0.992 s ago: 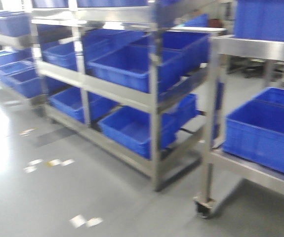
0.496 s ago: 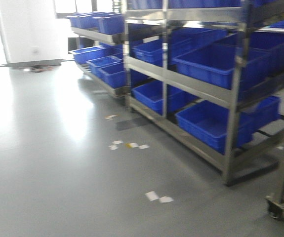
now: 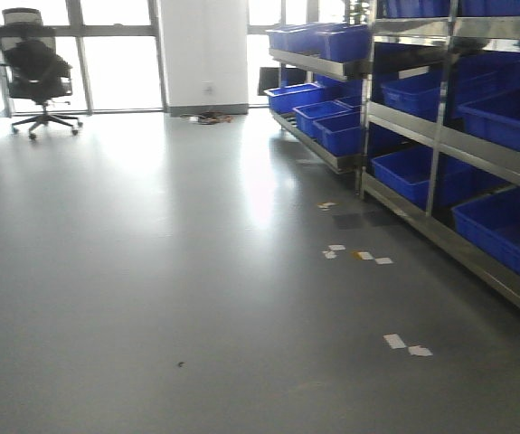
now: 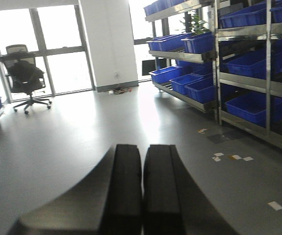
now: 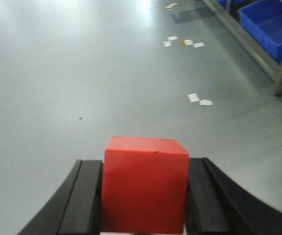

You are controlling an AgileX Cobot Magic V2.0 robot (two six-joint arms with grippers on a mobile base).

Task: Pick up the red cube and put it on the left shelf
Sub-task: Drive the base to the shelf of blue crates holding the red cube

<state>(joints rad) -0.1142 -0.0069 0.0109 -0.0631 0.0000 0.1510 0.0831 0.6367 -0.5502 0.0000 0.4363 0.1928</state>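
right gripper clamped on red cube | left gripper closed, empty | I'm on open floor, left of steel rack | risk: a base jolt could slip the cube

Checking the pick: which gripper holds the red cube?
The right gripper, clamped on the red cube; the left gripper is shut on nothing.

The red cube loses its underside to the right wrist view's bottom edge, and the right gripper hides its flanks behind the jaws. The steel rack of blue plastic bins runs off the front view's right edge. A dark floor speck is too small to identify.
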